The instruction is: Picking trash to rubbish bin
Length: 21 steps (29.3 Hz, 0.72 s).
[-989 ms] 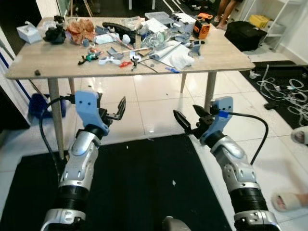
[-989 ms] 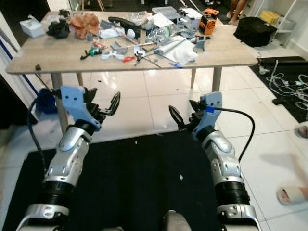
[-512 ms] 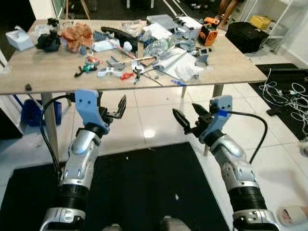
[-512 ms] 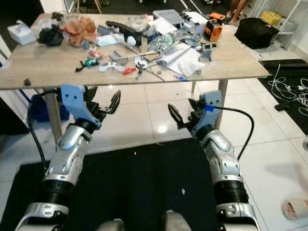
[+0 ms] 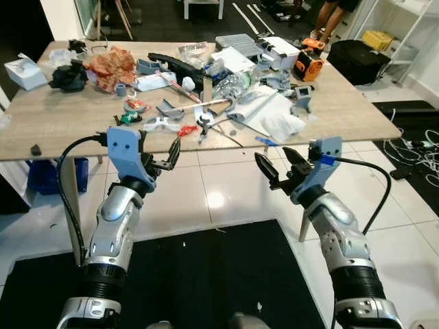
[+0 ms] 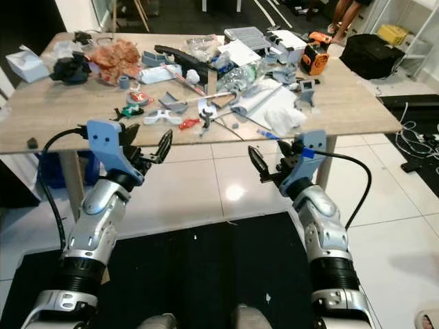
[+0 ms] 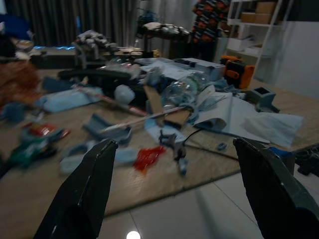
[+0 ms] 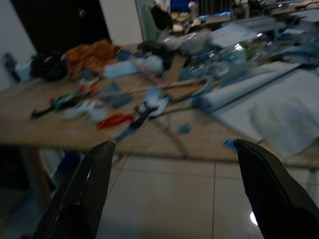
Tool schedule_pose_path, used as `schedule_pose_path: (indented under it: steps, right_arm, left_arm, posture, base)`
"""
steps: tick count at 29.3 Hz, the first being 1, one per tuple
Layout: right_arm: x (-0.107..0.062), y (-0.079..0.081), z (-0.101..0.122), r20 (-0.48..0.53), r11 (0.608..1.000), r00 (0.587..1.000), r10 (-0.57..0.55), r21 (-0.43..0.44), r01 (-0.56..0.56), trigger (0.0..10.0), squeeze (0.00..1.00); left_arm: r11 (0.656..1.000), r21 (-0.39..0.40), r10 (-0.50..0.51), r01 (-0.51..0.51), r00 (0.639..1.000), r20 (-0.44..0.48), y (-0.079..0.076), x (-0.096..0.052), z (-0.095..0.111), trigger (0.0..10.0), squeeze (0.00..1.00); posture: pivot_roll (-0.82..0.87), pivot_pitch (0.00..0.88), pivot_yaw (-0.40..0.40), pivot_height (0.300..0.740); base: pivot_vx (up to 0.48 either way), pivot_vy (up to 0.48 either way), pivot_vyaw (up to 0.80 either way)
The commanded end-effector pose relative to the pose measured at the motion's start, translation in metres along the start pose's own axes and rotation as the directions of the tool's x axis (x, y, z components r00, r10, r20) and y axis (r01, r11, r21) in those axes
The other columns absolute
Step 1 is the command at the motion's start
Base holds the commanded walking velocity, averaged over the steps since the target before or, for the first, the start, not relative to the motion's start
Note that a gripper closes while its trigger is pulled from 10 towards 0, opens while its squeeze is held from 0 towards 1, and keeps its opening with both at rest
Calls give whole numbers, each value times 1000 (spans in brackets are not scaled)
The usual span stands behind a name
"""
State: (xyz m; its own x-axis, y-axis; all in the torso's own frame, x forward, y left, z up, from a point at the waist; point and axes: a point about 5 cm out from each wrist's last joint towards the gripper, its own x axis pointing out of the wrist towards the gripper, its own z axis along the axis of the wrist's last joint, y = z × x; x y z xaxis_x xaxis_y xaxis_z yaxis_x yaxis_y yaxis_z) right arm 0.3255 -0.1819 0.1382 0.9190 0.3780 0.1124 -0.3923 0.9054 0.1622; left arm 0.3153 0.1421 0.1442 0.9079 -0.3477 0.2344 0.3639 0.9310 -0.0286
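1. Two grippers are raised in front of the table (image 5: 62,130), both with black fingers spread wide and holding nothing: the left gripper (image 5: 171,154) at the near edge, the right gripper (image 5: 278,168) just below the near right edge.
2. The table is light wood grain on pale round legs, its top littered with trash across the middle and far side.
3. A crumpled orange-brown wad (image 5: 112,58) lies far left beside a black lumpy bundle (image 5: 68,75).
4. A clear crinkled plastic bottle (image 5: 236,83) sits mid-table next to flat white paper sheets (image 5: 274,113).
5. A small red scrap (image 5: 187,128) and a green-black tool (image 5: 123,118) lie near the front edge.
6. An orange and black boxy device (image 5: 309,66) is far right; a white tissue box (image 5: 24,70) is far left.
7. The floor is glossy white tile (image 5: 219,185), with a black mat (image 5: 206,281) under the robot.
8. A black bag (image 5: 360,62) and white cables (image 5: 418,147) lie at the right.
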Motion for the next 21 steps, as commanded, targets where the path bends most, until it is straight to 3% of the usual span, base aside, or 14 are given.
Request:
schedule_pose_path:
  steps: [1, 21]
  right_arm:
    - [-4, -11, -1, -12, 999, 999, -42, 9, 42, 10000, 0]
    - [-5, -27, -2, -33, 990, 990, -138, 21, 139, 10000, 0]
  left_arm:
    - [1000, 8, -26, 26, 1000, 5, -3, -1, 1, 10000, 0]
    - [999, 13, -52, 52, 999, 11, -5, -1, 4, 10000, 0]
  posture:
    - [-75, 0, -30, 740]
    - [-74, 0, -28, 740]
  base:
    - [420, 0, 0]
    - [420, 0, 0]
